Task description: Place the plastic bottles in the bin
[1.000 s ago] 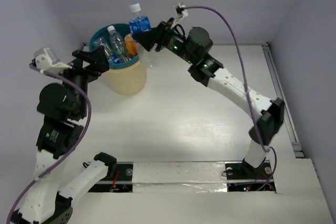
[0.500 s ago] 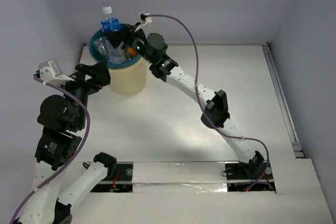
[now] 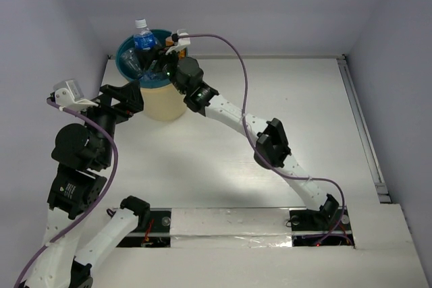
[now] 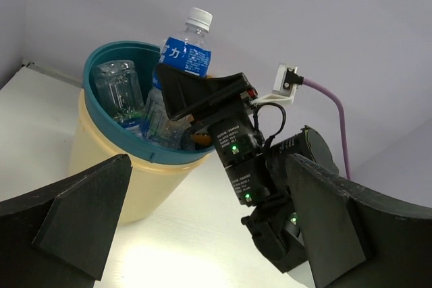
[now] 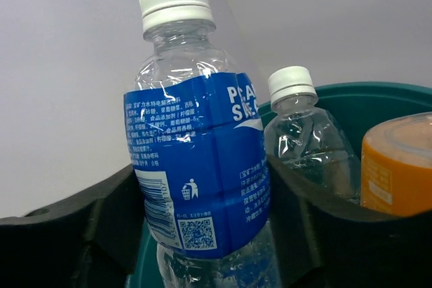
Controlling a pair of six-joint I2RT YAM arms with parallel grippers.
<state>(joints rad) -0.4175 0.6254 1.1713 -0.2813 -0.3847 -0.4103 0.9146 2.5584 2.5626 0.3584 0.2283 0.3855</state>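
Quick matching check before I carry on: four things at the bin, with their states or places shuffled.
Things:
1. blue-label bottle
2. orange bottle
3. left gripper
4. bin

States or places:
A. open, empty, beside the bin
B. cream outer wall, teal rim
C. held upright by the right gripper over the bin
D. inside the bin

Pairs: 1-C, 2-D, 3-A, 4-B

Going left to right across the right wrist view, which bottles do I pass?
First the blue-labelled bottle, then the clear white-capped bottle, then the orange bottle; the last two sit inside the bin.
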